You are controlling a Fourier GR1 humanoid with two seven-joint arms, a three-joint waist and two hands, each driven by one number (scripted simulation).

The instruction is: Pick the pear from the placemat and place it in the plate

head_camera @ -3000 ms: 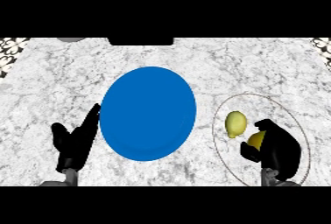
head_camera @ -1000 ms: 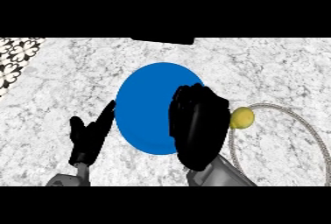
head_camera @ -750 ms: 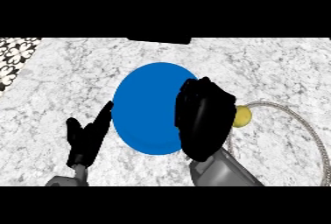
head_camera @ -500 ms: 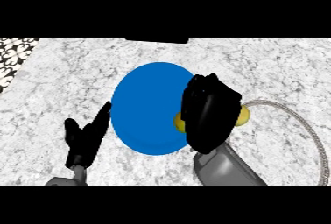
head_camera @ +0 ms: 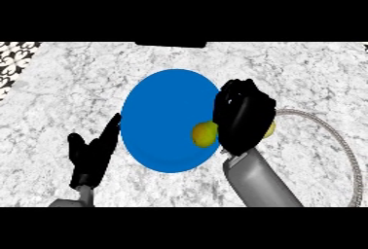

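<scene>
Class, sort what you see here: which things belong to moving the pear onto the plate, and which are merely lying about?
Belongs to the job: pear, let go on the plate by the right hand; blue plate; placemat at right.
Just lying about: left hand, resting open at lower left; marble counter; dark object at the top edge.

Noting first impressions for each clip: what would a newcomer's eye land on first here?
The big blue plate at the counter's centre stands out. So does the black right hand over the plate's right edge, drawing away from a yellow-green pear that peeks out at the hand's left side, on the plate. The left hand rests open at lower left, beside the plate.
</scene>
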